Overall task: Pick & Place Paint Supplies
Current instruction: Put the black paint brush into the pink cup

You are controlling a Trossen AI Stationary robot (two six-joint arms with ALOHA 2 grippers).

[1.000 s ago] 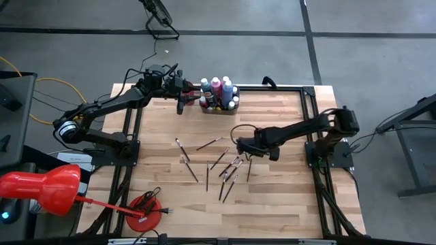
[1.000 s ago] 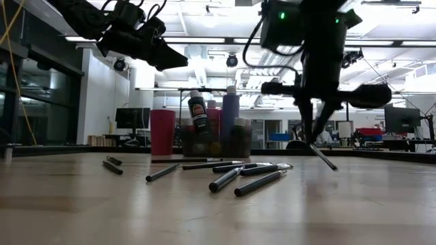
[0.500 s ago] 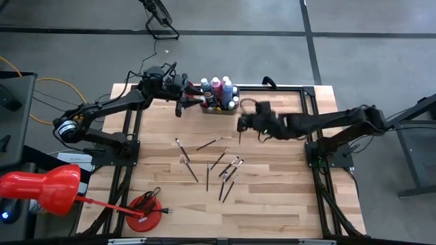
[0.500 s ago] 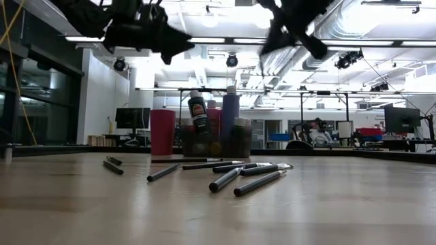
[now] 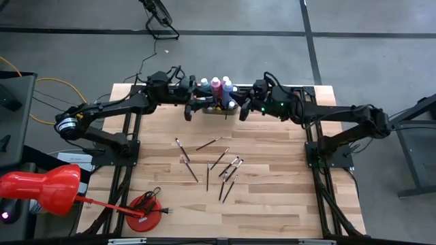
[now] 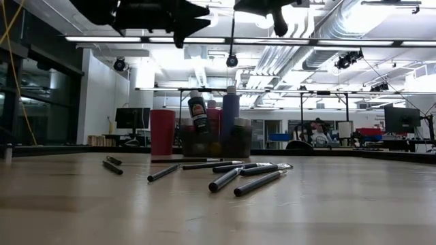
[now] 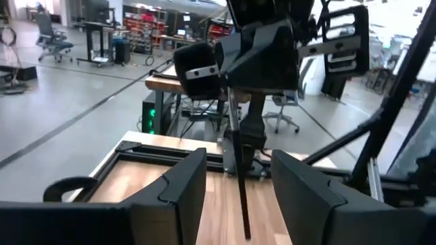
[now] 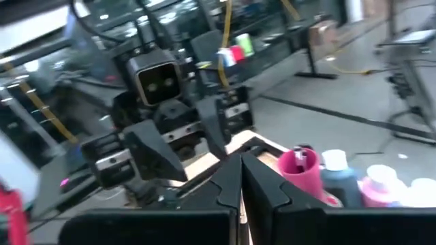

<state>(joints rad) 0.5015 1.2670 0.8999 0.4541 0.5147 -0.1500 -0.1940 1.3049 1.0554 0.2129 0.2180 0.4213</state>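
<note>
Left arm: reaches from the table's left edge toward the far middle, raised above the wood.
Left gripper (image 5: 190,109): hangs just to the left of the tray, fingers (image 7: 180,187) parted with nothing between them; through the gap the other arm's tool shows close by, facing it.
Pink cup (image 6: 162,132): upright at the tray's left end in the low view.
Grey tray (image 5: 216,112): at the far middle of the table (image 5: 272,197), between the two grippers.
Paint bottles (image 5: 220,87): crowded upright in the tray, among them pink, blue and white-capped ones; a dark bottle (image 6: 197,116) leans in front in the low view.
Loose paintbrushes (image 5: 218,165): roughly ten, scattered flat on the bare wood in the middle of the table, well apart from both grippers, lying at mixed angles.
Right gripper (image 5: 240,110): hovers just right of the tray, jaws pressed together on a held paintbrush (image 7: 239,180), which hangs down from the fingertips, thin and dark.
Right arm: stretches from the right edge across to the far middle, also clear of the wood.
Red desk lamp's base: lies near the table's front left corner.
</note>
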